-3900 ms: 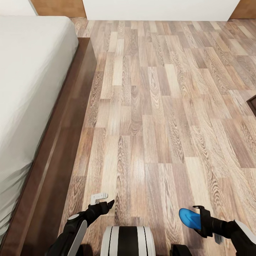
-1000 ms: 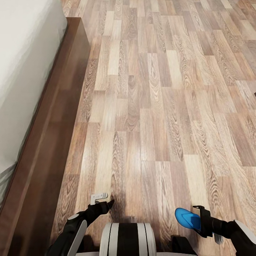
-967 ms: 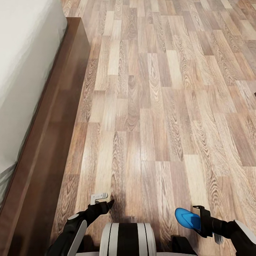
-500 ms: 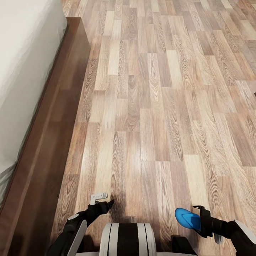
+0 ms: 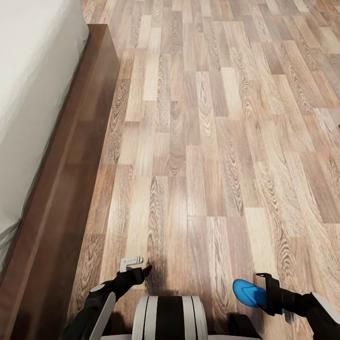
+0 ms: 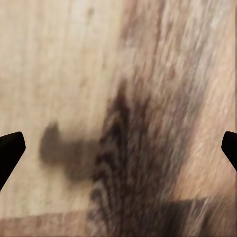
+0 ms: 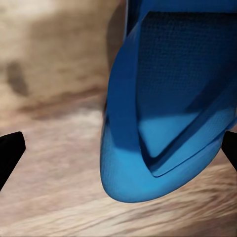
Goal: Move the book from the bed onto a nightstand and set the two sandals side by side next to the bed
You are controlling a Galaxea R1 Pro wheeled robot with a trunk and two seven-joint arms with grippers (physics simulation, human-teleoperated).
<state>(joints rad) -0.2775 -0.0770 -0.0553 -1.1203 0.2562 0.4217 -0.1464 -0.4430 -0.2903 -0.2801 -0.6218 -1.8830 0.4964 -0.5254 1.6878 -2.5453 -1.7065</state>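
R gripper point(image 5: 265, 293) was spread, empty, over one blue sandal point(image 5: 249, 293) lying on floor; L gripper point(image 5: 137, 267) was spread, empty. No sandal seen placed yet.

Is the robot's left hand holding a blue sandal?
No, the left hand is empty above the wood floor; the blue sandal is on the floor under the open right hand.
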